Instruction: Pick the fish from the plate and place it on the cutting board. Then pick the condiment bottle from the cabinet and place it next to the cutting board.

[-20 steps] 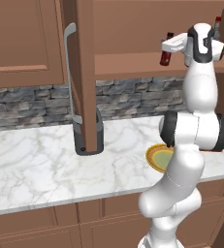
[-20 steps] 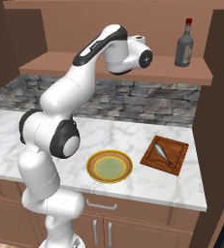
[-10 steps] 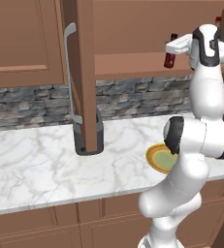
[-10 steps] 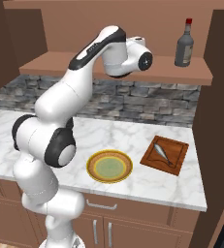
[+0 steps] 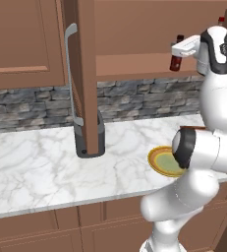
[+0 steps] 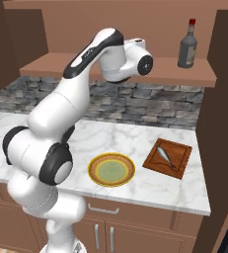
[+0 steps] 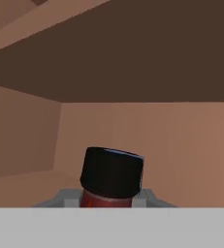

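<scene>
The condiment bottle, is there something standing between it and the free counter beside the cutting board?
Nothing visible blocks it. The gripper is shut on the condiment bottle at the open front of the cabinet shelf. Below, the counter beside the cutting board is bare; the plate sits on the board's other side.

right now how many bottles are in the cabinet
2. The small dark-red bottle is held in the gripper at the shelf, its black cap close up in the hand view. The taller grey bottle stands further right on the same shelf. The arm may hide others.
</scene>
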{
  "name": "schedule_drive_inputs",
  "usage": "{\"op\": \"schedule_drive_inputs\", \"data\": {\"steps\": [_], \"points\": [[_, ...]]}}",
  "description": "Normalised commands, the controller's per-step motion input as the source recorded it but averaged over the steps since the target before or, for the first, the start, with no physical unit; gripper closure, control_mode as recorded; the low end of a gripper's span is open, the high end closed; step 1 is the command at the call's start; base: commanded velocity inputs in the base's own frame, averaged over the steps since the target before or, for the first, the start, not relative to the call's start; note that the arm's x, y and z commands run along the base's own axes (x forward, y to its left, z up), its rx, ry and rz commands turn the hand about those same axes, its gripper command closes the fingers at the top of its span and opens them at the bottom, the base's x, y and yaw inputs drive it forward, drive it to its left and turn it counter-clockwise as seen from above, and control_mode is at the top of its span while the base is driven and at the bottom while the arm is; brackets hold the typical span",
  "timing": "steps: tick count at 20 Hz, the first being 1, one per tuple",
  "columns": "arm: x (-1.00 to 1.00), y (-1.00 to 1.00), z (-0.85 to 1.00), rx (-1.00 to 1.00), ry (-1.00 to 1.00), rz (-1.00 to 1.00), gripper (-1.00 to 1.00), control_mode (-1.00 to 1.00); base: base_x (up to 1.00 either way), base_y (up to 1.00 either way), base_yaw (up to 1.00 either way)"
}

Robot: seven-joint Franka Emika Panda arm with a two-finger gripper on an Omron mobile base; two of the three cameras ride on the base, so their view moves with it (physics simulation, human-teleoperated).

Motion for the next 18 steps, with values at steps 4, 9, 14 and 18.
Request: {"op": "schedule_drive_inputs", "data": {"steps": [4,9,14,18], "points": [[-0.35,0.15,0.10,0.00,0.00,-0.01,1.00,-1.00,0.00,0.00,0.00],[-0.40,0.18,0.03,0.00,0.00,-0.02,1.00,-1.00,0.00,0.00,0.00],[-0.49,0.16,0.00,0.00,0.00,-0.02,1.00,-1.00,0.00,0.00,0.00],[-0.54,0.16,0.00,0.00,0.01,-0.01,1.00,-1.00,0.00,0.00,0.00]]}}
